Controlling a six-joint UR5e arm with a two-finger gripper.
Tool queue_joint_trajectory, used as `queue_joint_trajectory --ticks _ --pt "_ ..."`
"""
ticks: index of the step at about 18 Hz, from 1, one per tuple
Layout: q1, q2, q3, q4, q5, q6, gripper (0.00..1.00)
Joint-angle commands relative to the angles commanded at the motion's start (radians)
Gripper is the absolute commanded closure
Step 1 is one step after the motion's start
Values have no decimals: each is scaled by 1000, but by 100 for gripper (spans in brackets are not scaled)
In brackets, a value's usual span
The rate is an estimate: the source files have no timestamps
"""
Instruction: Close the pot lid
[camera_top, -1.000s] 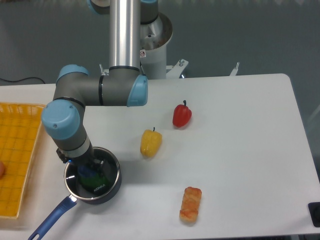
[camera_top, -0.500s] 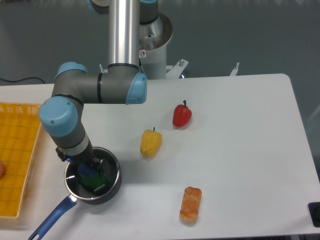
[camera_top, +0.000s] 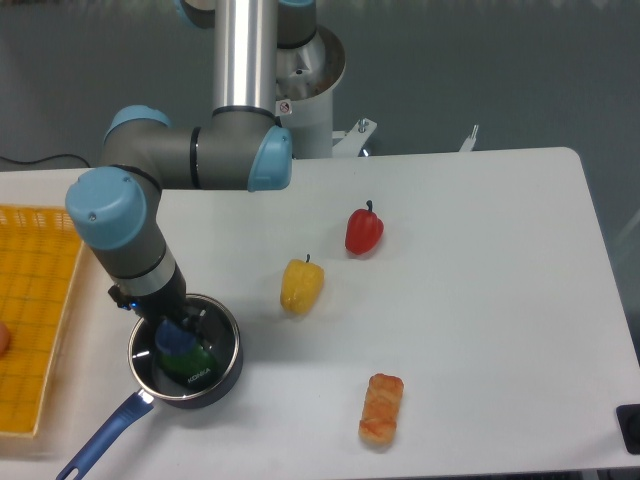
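Lid (camera_top: 185, 352) sitting on the pot (camera_top: 222, 375), near left of the surface (camera_top: 480, 300). Pincer (camera_top: 180, 335) at the blue knob (camera_top: 176, 340); grip open. Probably rigid, breakable, slippery glass; best held by the knob.

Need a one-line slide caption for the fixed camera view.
UR5e gripper over the pot lid on the pot; two peppers nearby.

High front view over table (camera_top: 480, 300)
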Motion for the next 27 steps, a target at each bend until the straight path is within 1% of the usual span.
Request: queue_joint_trajectory --ticks 3,6,10,11,14,16,18,19,21,27 --pt "28 29 -20 0 -2 124 0" --pt "72 48 -25 -15 -6 166 0" --pt "143 80 -28 -115 -6 337 0" --pt "161 83 -28 -130 -6 371 0" --pt "202 83 -28 -133 -6 436 0" --pt "238 83 -29 -140 -6 517 0" --pt "281 83 -29 -170 -6 615 0" --pt "301 83 -29 -175 -6 660 0" --pt "337 83 -29 -172 -9 726 0" --pt "420 71 -29 -164 -11 844 0"
